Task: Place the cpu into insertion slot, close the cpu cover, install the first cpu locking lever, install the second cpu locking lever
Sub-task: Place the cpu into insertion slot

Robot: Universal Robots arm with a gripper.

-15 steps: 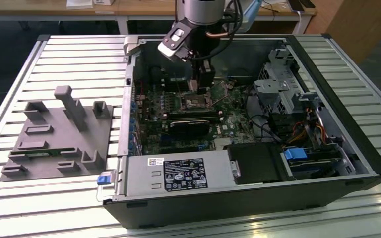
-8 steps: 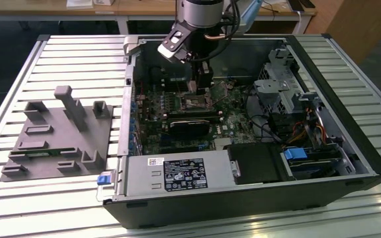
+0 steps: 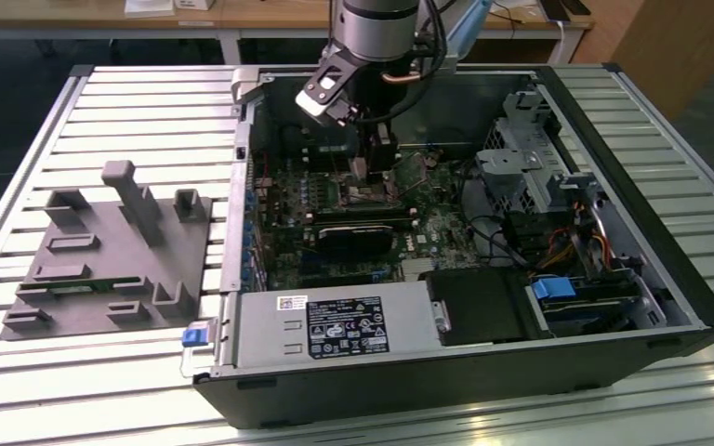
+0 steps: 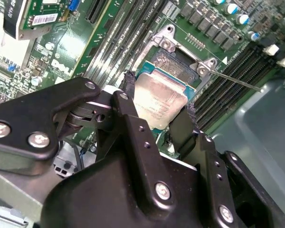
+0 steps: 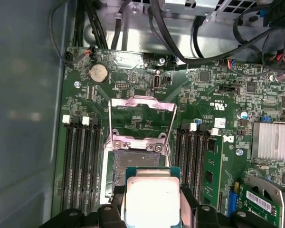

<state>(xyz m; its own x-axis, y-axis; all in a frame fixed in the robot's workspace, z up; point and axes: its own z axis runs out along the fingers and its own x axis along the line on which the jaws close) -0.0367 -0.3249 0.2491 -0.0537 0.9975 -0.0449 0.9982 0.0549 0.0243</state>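
Dull silvery metal tops the cpu (image 5: 152,199)

Exterior view: even, diffuse overhead light, soft shadows, pale glare streaks on the slatted worktop (image 3: 654,409), and the computer case (image 3: 456,381) noticeably dimmer inside. Second wrist view: board well lit, metal top of the cpu (image 4: 159,102) washed pale by glare, close black fingers (image 4: 183,126) dark and slightly soft. First wrist view: same glare on the cpu (image 5: 152,202); case wall (image 5: 23,118) a hazy blur.

The arm (image 3: 379,28) holds its jaws low inside the open computer case (image 3: 456,383).
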